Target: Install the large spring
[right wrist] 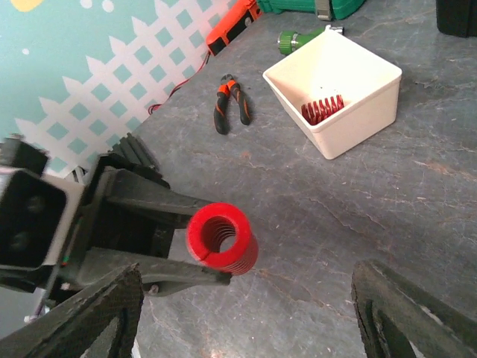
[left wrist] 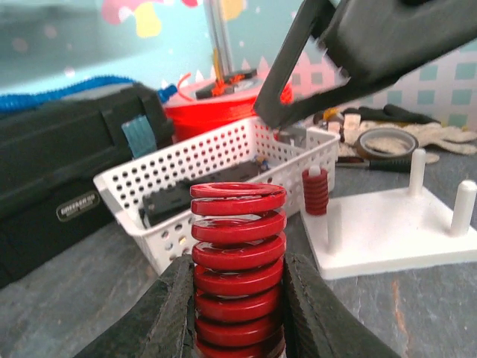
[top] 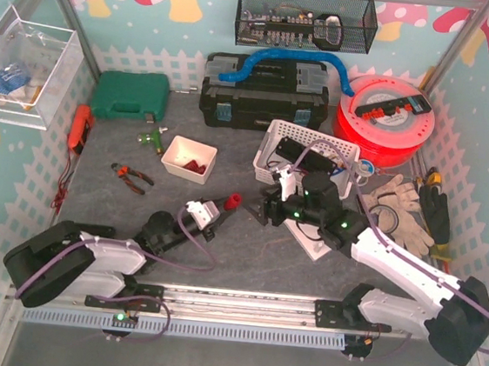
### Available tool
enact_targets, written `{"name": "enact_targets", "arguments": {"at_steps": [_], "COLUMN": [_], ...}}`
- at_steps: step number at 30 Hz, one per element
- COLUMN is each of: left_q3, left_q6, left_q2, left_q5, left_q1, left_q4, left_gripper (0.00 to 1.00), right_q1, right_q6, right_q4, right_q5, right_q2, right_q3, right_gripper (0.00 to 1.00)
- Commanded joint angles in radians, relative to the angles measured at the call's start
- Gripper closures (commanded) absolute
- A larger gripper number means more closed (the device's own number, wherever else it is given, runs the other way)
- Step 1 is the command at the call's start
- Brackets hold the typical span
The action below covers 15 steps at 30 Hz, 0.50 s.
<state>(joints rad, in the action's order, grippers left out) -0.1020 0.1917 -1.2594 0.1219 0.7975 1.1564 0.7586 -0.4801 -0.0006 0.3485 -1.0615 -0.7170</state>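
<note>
My left gripper (top: 222, 207) is shut on the large red spring (top: 233, 201) and holds it just left of the table's middle. In the left wrist view the spring (left wrist: 238, 253) stands between the two fingers (left wrist: 168, 313), its upper coils sticking out. The white peg plate (left wrist: 387, 224) lies to the right, with a small red spring (left wrist: 315, 190) on one peg. My right gripper (top: 266, 206) is open and empty. It hovers over the spring's open end (right wrist: 221, 239), fingers (right wrist: 89, 321) wide apart. The plate (top: 308, 240) is partly hidden under the right arm.
A white bin (top: 188, 159) with small red springs stands left of centre, pliers (top: 131, 175) beside it. A white perforated basket (top: 305, 150), a black toolbox (top: 263, 93), a red spool (top: 384, 119), gloves (top: 404, 204) and a green case (top: 129, 95) lie at the back and right.
</note>
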Motion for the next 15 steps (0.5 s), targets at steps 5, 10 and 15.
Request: {"name": "enact_targets", "arguments": {"at_steps": [5,10,15], "left_q3": [-0.013,-0.016,-0.019], "left_q6": [0.043,0.05,0.057], "left_q2": [0.074,0.078,0.082], "left_q5": [0.027,0.025,0.038], "left_q1": [0.025,0.029,0.038], "left_q4": [0.059,0.05,0.039], "left_gripper": [0.98,0.98,0.98], "right_q1": [0.048,0.08,0.102], "right_q6": [-0.001,-0.005,-0.01], "right_q4": [0.006,0.027,0.046], "right_q5": [-0.008,-0.008,-0.012], "right_q2": [-0.118,-0.172,-0.218], "right_q3": [-0.09,-0.111,-0.123], "right_gripper": [0.24,0.29,0.37]}}
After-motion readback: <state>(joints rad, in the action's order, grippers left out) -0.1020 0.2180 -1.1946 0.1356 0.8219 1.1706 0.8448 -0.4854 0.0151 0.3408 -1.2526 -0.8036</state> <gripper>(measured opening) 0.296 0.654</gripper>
